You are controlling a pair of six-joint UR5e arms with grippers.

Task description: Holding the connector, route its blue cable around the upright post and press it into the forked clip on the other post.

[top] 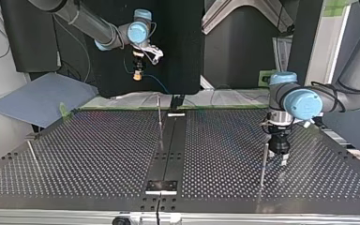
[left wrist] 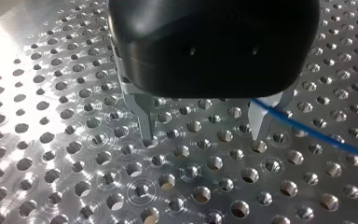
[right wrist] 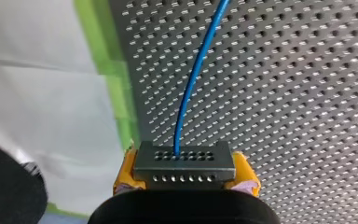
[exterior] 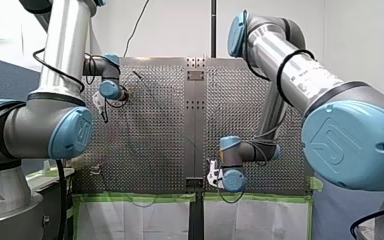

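In the right wrist view my right gripper (right wrist: pixel 185 171) is shut on the grey connector (right wrist: pixel 184 158), yellow pads (right wrist: pixel 245 173) on both sides. The blue cable (right wrist: pixel 198 74) leaves the connector and runs ahead over the perforated plate. In the top view this gripper (top: pixel 138 75) hangs high above the table's far edge. My left gripper (top: pixel 280 157) stands low over the plate beside a thin upright post (top: pixel 264 164). Its metal fingers (left wrist: pixel 144 123) are open with nothing between them, and the blue cable (left wrist: pixel 317 135) crosses one finger. I cannot make out the forked clip.
A second thin post (top: pixel 159 117) stands near the middle seam of the perforated table (top: pixel 98 159). A third leans at the top view's left (top: pixel 32 154). Green tape (right wrist: pixel 116 98) lines the table's edge, with white sheeting beyond.
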